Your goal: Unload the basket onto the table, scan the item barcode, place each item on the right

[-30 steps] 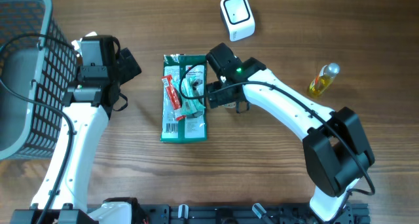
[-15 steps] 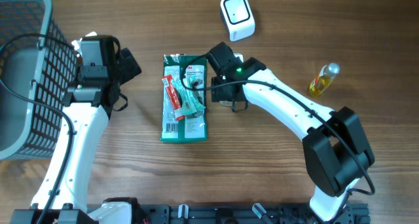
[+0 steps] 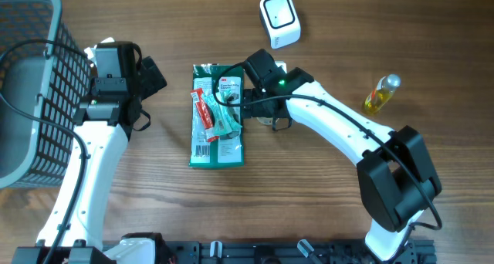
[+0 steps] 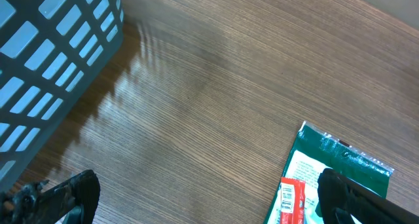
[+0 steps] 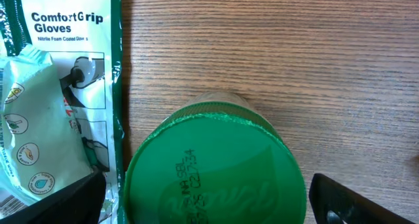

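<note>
Right pincer [image 5: 209,207] spread, round green stamped lid [image 5: 216,162]

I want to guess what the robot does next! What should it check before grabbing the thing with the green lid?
1. Right hand open: ok.
2. Green lid centred under it: ok.
3. Lid apart from gloves pack: cannot tell, they sit very close.
4. Barcode on the lidded item found: cannot tell, only its top shows.
5. Scanner uncovered: ok.
6. Left hand open, clear of the lid: ok.

Basket [image 3: 35,102] along left edge, green lid [image 5: 216,171] just beside glove packet [image 5: 72,27]
</note>
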Controlling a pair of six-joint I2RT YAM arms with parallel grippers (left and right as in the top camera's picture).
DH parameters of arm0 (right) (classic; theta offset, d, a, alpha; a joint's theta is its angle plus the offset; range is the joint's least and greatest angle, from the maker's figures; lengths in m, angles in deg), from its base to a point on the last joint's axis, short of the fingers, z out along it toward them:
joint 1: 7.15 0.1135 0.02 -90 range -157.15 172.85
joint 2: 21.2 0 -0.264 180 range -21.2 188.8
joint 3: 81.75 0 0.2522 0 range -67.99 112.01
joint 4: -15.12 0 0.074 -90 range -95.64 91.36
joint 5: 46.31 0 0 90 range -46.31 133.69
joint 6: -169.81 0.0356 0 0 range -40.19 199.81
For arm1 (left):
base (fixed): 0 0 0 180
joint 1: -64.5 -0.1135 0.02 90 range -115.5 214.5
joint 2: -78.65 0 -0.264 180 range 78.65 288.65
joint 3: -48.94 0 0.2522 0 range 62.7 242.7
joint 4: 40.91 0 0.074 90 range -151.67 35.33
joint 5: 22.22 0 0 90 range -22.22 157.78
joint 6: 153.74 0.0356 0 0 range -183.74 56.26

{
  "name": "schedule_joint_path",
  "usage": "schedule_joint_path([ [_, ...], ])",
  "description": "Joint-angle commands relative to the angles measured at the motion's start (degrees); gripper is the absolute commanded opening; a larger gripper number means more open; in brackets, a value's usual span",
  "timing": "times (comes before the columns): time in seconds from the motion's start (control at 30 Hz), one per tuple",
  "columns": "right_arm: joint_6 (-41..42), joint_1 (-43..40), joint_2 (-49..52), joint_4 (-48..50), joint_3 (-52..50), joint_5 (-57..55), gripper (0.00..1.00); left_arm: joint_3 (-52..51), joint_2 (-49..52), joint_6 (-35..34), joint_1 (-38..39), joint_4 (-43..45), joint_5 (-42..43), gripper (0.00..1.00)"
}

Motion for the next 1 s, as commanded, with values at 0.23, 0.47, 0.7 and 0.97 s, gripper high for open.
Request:
schedule_joint_path([
  [0.23,1.1,0.1,0.9,2.7,0.1,1.8,1.0,0.2,0.1,0.0,-0.2,0.2,-0.7,1.0],
  [0.47,5.6,0.0,0.9,2.1,0.1,0.4,1.0,0.2,0.1,0.1,-0.2,0.2,-0.7,1.0],
  [0.7,5.6,-0.5,0.9,1.2,0.1,-4.6,1.0,0.2,0.1,0.0,-0.2,0.2,-0.7,1.0],
  [0.97,3.4,-4.0,0.8,-4.4,6.4,5.5,1.0,0.2,0.1,0.1,-0.2,0.2,-0.7,1.0],
])
